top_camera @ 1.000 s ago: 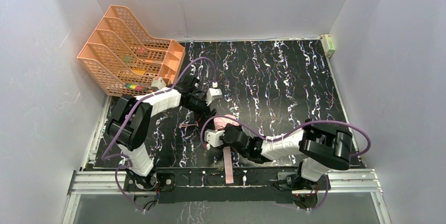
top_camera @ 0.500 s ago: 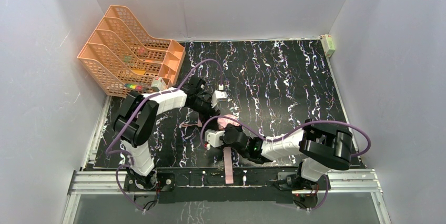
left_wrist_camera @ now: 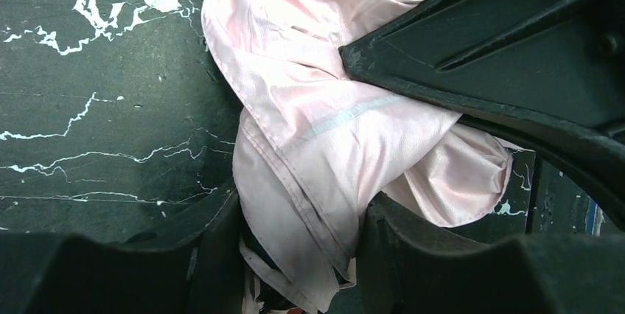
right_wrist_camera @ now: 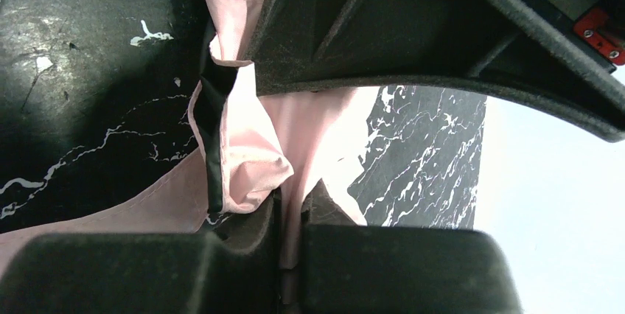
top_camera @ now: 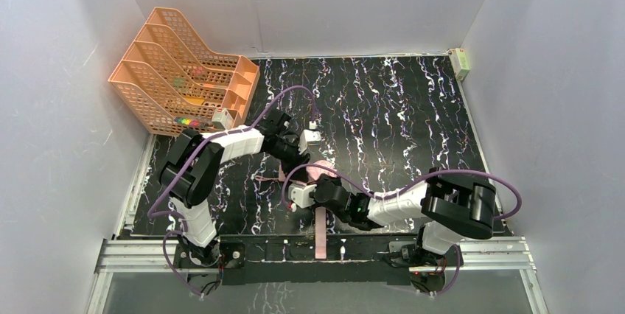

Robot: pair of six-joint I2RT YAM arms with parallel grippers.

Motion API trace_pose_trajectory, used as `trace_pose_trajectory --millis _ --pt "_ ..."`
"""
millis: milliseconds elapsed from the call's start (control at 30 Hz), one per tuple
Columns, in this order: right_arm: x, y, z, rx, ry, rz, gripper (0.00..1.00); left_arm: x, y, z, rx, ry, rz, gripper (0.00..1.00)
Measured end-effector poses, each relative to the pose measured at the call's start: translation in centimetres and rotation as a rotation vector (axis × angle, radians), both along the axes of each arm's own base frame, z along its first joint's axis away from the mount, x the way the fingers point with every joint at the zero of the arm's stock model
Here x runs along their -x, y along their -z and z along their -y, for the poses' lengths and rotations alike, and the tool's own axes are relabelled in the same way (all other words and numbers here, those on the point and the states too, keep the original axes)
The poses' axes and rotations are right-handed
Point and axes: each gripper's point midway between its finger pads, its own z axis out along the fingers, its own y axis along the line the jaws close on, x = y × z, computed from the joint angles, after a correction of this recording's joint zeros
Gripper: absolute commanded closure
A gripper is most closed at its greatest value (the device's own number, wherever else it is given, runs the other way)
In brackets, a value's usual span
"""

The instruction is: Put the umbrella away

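Note:
The umbrella (top_camera: 318, 170) lies crumpled on the black marbled table, pale pink side up, and a narrow pink strip (top_camera: 319, 234) of it runs toward the near edge. My left gripper (top_camera: 298, 155) reaches it from the left. In the left wrist view a thick fold of the pink fabric (left_wrist_camera: 317, 152) fills the gap of the left gripper (left_wrist_camera: 298, 218) and touches both fingers. My right gripper (top_camera: 315, 187) sits just in front of the bundle. In the right wrist view the right gripper (right_wrist_camera: 291, 207) is shut on a thin pink fold (right_wrist_camera: 254, 152) with a black edge. Shaft and handle are hidden.
An orange mesh file rack (top_camera: 180, 71) stands at the far left, with a small white object (top_camera: 220, 116) at its foot. A small green and white box (top_camera: 461, 63) sits in the far right corner. Grey walls close in three sides; a metal rail (top_camera: 133, 251) runs along the near edge.
My left gripper has moved right and nearer onto the umbrella, and its jaws have closed from wide open onto the pink fabric. The right gripper has kept its hold and place.

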Motion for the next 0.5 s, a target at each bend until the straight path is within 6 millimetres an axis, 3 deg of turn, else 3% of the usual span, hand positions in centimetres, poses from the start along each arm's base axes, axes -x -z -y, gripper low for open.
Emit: trace_pose_trajectory --millis 67,133,233,300,500 --pt "0.1 -0.1 0.1 -0.002 -0.001 -0.001 0.69 0.1 0.0 0.0 0.001 0.001 0.000 1.00" --pt "0.3 -0.1 0.5 -0.002 -0.003 -0.011 0.58 0.2 0.1 0.2 0.001 0.006 0.001 1.00" --pt "0.7 -0.2 1.1 0.000 -0.004 -0.033 0.22 0.6 0.2 0.4 -0.001 0.015 0.000 1.00" --pt "1.0 -0.3 2.1 0.021 0.003 -0.047 0.16 0.7 0.2 0.4 -0.004 0.016 0.000 1.00" --pt "1.9 -2.9 4.2 -0.022 0.033 -0.076 0.15 0.5 0.3 0.4 -0.010 0.005 0.003 1.00"
